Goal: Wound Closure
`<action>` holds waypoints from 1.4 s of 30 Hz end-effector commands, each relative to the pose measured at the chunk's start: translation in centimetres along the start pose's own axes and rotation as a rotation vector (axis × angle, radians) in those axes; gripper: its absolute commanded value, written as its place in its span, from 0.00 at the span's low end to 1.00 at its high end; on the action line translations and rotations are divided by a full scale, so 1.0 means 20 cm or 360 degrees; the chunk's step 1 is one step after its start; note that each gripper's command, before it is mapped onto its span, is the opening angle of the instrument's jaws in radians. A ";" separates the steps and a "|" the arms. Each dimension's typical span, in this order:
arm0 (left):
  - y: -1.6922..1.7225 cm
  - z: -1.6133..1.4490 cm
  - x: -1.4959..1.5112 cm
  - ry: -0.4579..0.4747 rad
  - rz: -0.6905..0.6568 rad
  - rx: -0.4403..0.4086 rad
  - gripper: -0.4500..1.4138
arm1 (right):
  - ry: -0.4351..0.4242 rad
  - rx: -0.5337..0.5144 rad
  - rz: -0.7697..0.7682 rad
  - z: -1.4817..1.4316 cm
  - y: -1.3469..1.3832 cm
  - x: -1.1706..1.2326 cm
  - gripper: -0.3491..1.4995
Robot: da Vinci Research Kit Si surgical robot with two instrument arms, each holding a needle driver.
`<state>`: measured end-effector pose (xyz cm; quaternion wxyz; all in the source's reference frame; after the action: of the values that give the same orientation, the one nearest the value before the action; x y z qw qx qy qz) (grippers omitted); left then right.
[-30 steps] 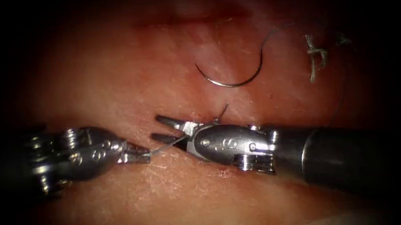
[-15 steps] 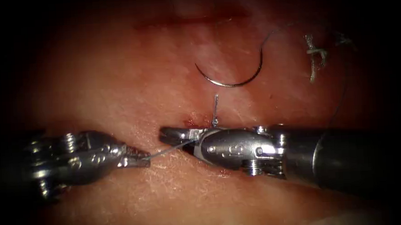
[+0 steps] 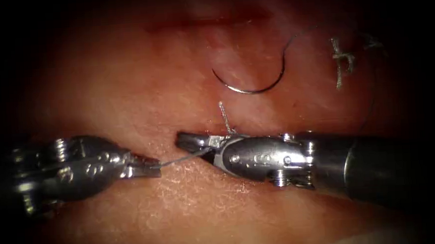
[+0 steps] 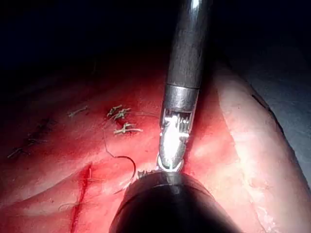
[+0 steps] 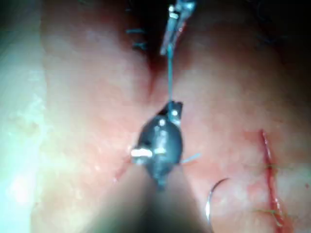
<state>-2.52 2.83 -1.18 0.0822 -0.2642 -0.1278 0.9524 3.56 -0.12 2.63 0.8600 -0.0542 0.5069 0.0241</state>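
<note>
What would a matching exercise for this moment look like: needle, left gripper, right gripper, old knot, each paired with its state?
Things:
1. needle
2. left gripper
3. right gripper
4. old knot

States:
A. shut on the thread, coming from the picture's right
B. lying free on the tissue, held by nothing
C. pale tied ends, far right
D. shut on the thread's end

Pairs: 1-B, 2-D, 3-A, 4-C

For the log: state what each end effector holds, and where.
Left end effector and right end effector each grip the thread stretched between them. The needle lies free on the tissue.
</note>
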 end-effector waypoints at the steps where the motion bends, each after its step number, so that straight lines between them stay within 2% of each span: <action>1: -0.001 0.003 0.002 0.0004 0.0002 0.0009 0.00 | 0.0001 -0.0002 -0.0003 0.004 -0.001 -0.002 0.00; 4: 0.000 0.002 0.004 -0.0004 0.0008 0.0030 0.00 | -0.0004 -0.0009 -0.0004 0.003 -0.001 -0.002 0.00; 9: 0.001 0.009 0.001 0.0001 0.0005 0.0024 0.00 | -0.0007 -0.0005 -0.0004 0.002 -0.002 -0.002 0.00; 12: -0.003 0.004 -0.001 0.0010 0.0004 0.0006 0.00 | 0.0054 0.0025 0.0053 0.005 -0.001 -0.003 0.00; 13: -0.004 0.002 -0.002 0.0002 0.0004 0.0018 0.00 | 0.0056 0.0025 0.0101 0.004 -0.001 -0.003 0.08; 14: -0.006 0.001 -0.004 -0.0005 0.0004 0.0026 0.00 | 0.0067 0.0022 0.0148 0.003 -0.002 -0.002 0.35; 15: -0.009 -0.001 -0.006 -0.0016 0.0002 0.0043 0.00 | 0.0081 -0.0007 0.0237 0.001 -0.002 -0.001 0.70; 16: -0.011 -0.002 -0.008 -0.0021 -0.0001 0.0047 0.00 | 0.0077 -0.0029 0.0259 -0.002 -0.002 0.000 0.78; 18: -0.015 -0.002 -0.012 -0.0020 -0.0012 0.0057 0.00 | 0.0081 -0.0030 0.0267 -0.010 -0.002 0.003 0.81; 21: -0.027 0.005 -0.021 -0.0029 -0.0021 0.0087 0.00 | 0.0131 -0.0017 0.0355 -0.034 0.005 0.012 0.91; 24: -0.036 0.009 -0.028 -0.0036 -0.0034 0.0102 0.00 | 0.0132 -0.0022 0.0379 -0.051 0.009 0.017 0.94; 25: -0.043 0.013 -0.032 -0.0041 -0.0037 0.0114 0.00 | 0.0127 -0.0022 0.0388 -0.064 0.010 0.018 0.95; 30: -0.060 0.023 -0.041 -0.0055 -0.0085 0.0151 0.00 | 0.0096 -0.0064 0.0389 -0.084 0.006 0.011 0.96; 33: -0.076 0.036 -0.051 -0.0048 -0.0149 0.0180 0.00 | 0.0069 -0.0100 0.0418 -0.093 0.003 -0.002 0.98; 34: -0.078 0.038 -0.053 -0.0045 -0.0164 0.0182 0.03 | 0.0061 -0.0111 0.0419 -0.093 0.003 -0.003 0.98; 36: -0.082 0.043 -0.058 -0.0028 -0.0209 0.0183 0.23 | 0.0049 -0.0127 0.0424 -0.094 0.004 -0.006 0.98; 39: -0.084 0.050 -0.065 -0.0001 -0.0319 0.0171 0.66 | 0.0047 -0.0145 0.0431 -0.095 0.006 -0.008 0.98; 40: -0.084 0.053 -0.067 0.0011 -0.0369 0.0159 0.75 | 0.0047 -0.0146 0.0431 -0.095 0.006 -0.008 0.98; 42: -0.084 0.057 -0.070 0.0035 -0.0451 0.0128 0.86 | 0.0050 -0.0149 0.0431 -0.095 0.006 -0.009 0.97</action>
<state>-1.74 3.84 0.90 0.2323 -0.2508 -0.1316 0.9305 1.74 -0.19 1.78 0.8371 -0.0272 0.5214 0.1632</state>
